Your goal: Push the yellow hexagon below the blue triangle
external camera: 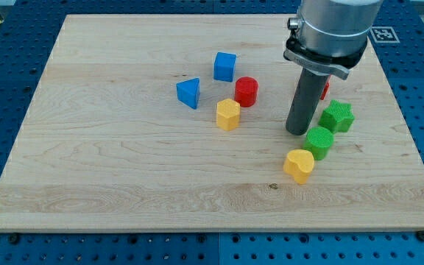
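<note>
Wooden board (124, 169) on blue bench. My tip (297, 132), rod w/o fingers so nothing gripped, stands right of board's middle, touching green cylinder (319, 141); green star (337, 116) just beyond. Yellow hexagon (228, 114) mid-board, upright, no clear long axis, just right of and slightly below blue triangle (188, 93).

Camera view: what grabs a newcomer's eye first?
The arm's grey housing at the view's top right, its dark rod ending with my tip just left of the green cylinder. Next, the central cluster: blue triangle, blue cube, red cylinder, yellow hexagon.
</note>
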